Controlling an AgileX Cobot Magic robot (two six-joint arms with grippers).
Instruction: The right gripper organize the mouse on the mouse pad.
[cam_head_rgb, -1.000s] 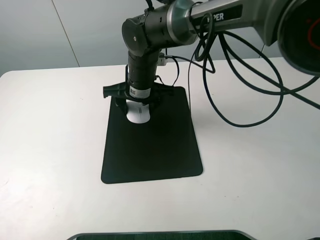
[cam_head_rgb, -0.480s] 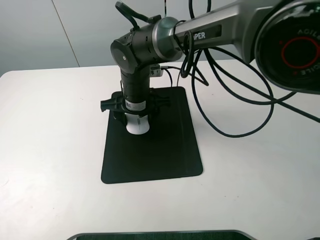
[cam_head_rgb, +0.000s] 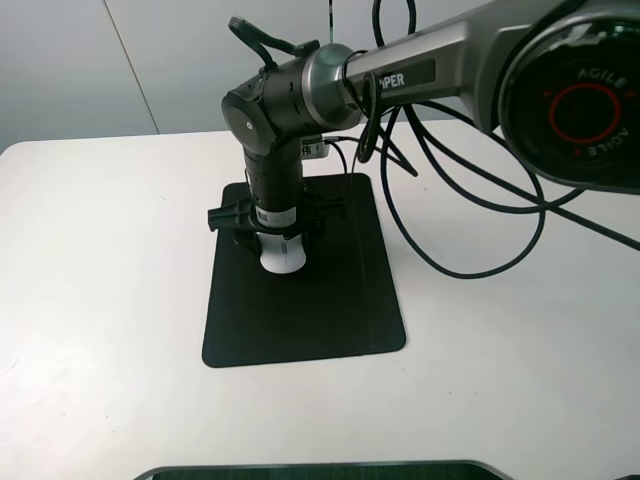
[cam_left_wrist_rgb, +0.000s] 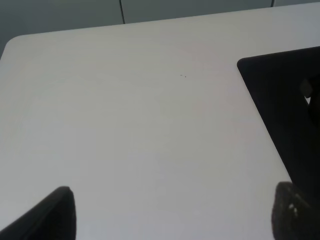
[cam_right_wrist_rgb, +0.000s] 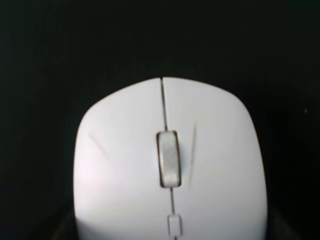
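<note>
The black mouse pad lies flat in the middle of the white table. My right gripper points straight down over the pad's far left part and is shut on the white mouse, which shows below the fingers. I cannot tell whether the mouse touches the pad. The right wrist view shows the mouse from close above, with its grey scroll wheel, against the black pad. My left gripper is open and empty over bare table, with the pad's corner to one side.
The white table reaches out on all sides of the pad. The right arm's black cables hang over the table to the right of the pad. A dark edge shows at the table's front.
My right gripper has carried the mouse a little toward the front of the pad and slightly to the right. The arm has swung with it.
</note>
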